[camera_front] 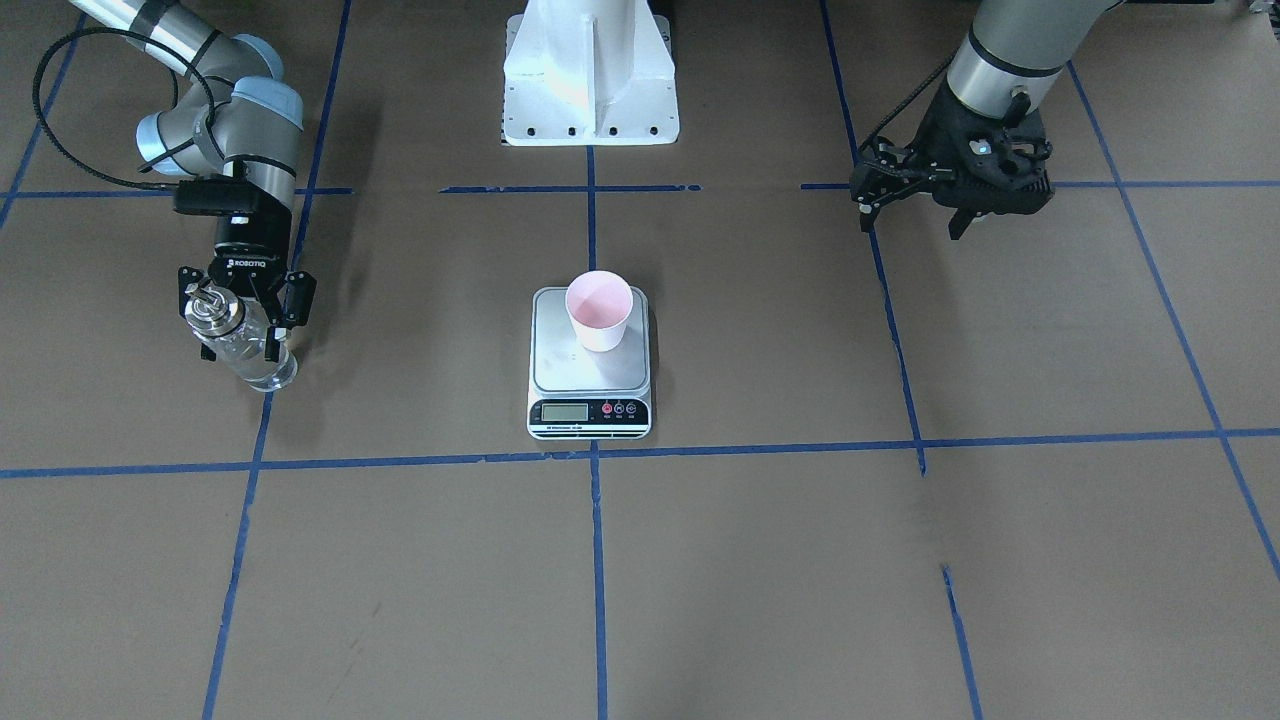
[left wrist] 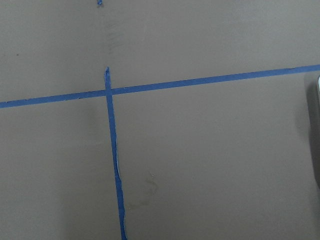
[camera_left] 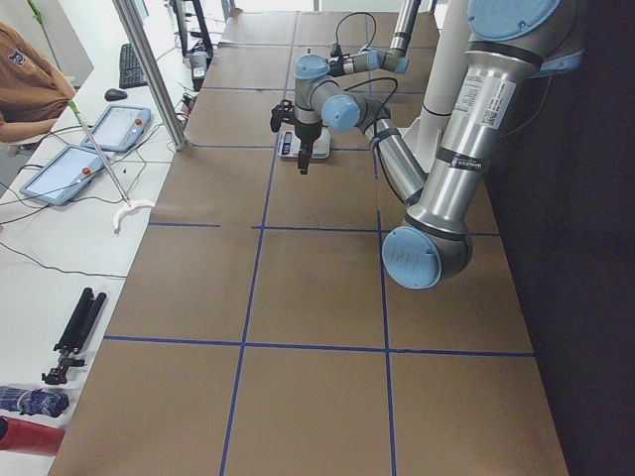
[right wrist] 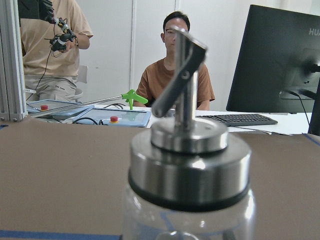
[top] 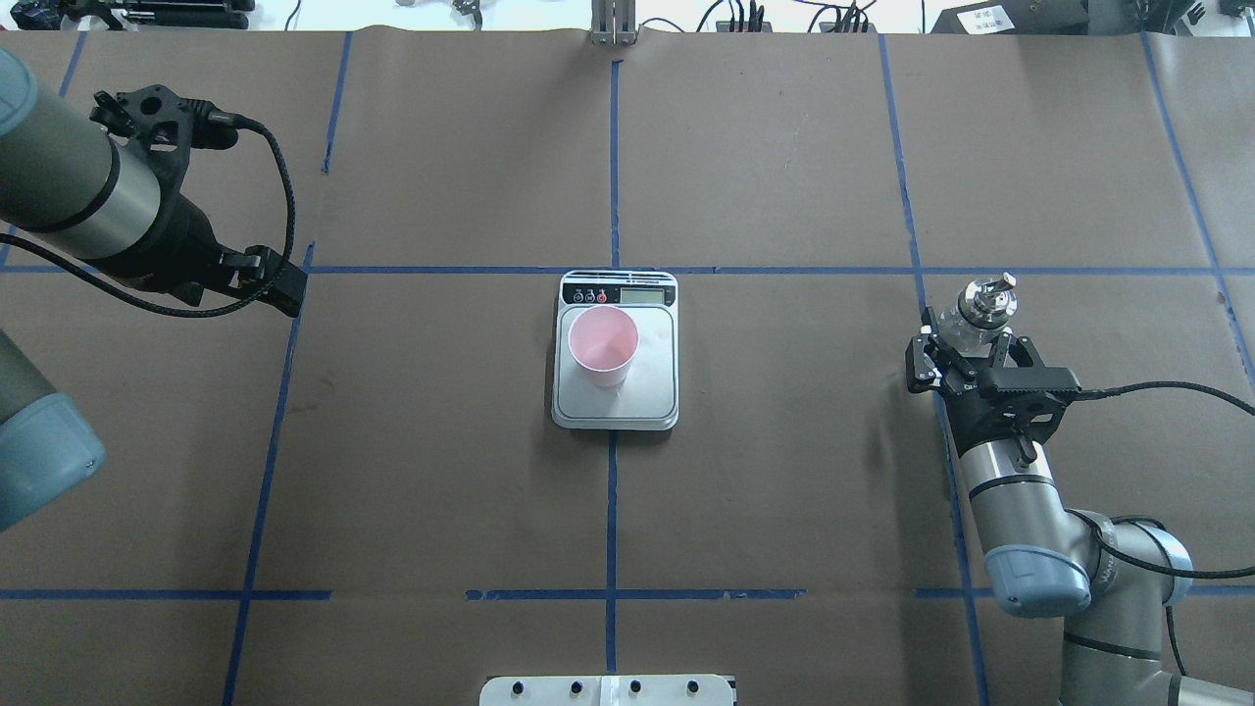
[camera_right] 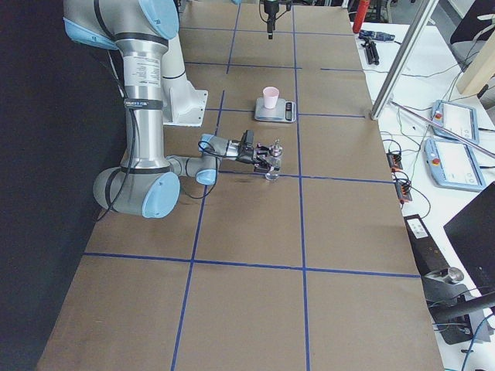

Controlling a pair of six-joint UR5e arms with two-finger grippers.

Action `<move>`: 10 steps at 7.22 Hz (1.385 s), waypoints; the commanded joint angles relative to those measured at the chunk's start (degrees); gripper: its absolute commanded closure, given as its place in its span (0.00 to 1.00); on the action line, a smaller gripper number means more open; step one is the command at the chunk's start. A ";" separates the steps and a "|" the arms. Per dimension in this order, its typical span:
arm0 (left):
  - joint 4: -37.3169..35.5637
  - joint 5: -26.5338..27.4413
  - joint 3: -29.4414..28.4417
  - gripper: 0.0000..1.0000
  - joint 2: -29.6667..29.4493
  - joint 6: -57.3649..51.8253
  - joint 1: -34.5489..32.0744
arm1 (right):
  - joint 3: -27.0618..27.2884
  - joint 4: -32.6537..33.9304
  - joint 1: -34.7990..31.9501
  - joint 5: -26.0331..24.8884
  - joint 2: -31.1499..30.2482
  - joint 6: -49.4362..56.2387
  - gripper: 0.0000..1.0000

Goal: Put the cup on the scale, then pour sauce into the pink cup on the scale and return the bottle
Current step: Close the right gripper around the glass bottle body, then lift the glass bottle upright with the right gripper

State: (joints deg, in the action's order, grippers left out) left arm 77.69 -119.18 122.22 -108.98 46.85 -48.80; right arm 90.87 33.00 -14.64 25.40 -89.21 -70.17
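The pink cup (camera_front: 600, 310) stands upright on the silver platform of the scale (camera_front: 590, 412), towards the robot's end; from overhead the cup (top: 602, 341) sits left of the middle of the scale (top: 652, 392). I cannot tell whether it holds liquid. The glass bottle (camera_front: 232, 335) with its metal pourer cap (top: 983, 299) stands on the table far to the robot's right. My right gripper (camera_front: 240, 350) reaches in level and is closing on the bottle's body. The bottle (right wrist: 190, 165) fills the right wrist view; the sauce level is unclear. My left gripper (camera_front: 862, 200) hangs open and empty above the table.
Blue tape lines (top: 613, 510) divide the brown table into squares. The white robot base (camera_front: 590, 80) stands behind the scale. The scale's edge (left wrist: 318, 130) shows at the right of the left wrist view. Two people (right wrist: 175, 75), tablets (camera_right: 456, 162) and a monitor (right wrist: 280, 60) are beyond the table's far edge.
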 commanded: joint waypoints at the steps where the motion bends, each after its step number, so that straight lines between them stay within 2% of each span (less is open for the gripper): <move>1: 0.00 0.00 0.04 0.00 0.00 0.00 0.02 | 0.53 -0.04 -0.12 0.00 0.35 0.03 1.00; 3: 0.00 0.00 -0.05 0.00 0.00 0.00 0.02 | 3.33 -0.04 -0.30 0.00 0.35 2.56 1.00; 5: 0.00 0.00 -0.13 0.00 0.09 -0.09 0.02 | 10.08 0.14 -0.56 0.26 0.35 11.41 1.00; 6: -0.09 0.00 -0.05 0.00 0.09 -0.09 -0.07 | 11.77 0.14 -0.39 0.43 0.44 13.37 1.00; 8: -0.09 0.00 0.04 0.00 0.00 0.00 -0.07 | 15.02 -0.03 -0.39 2.62 0.70 25.53 1.00; 10: 0.00 0.08 0.13 0.00 0.00 -0.09 -0.07 | 16.35 0.14 -0.65 2.72 4.82 36.37 1.00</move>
State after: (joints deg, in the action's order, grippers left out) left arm 77.67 -119.16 122.29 -108.98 46.83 -48.86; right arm 106.36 33.02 -15.13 27.93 -86.64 -40.65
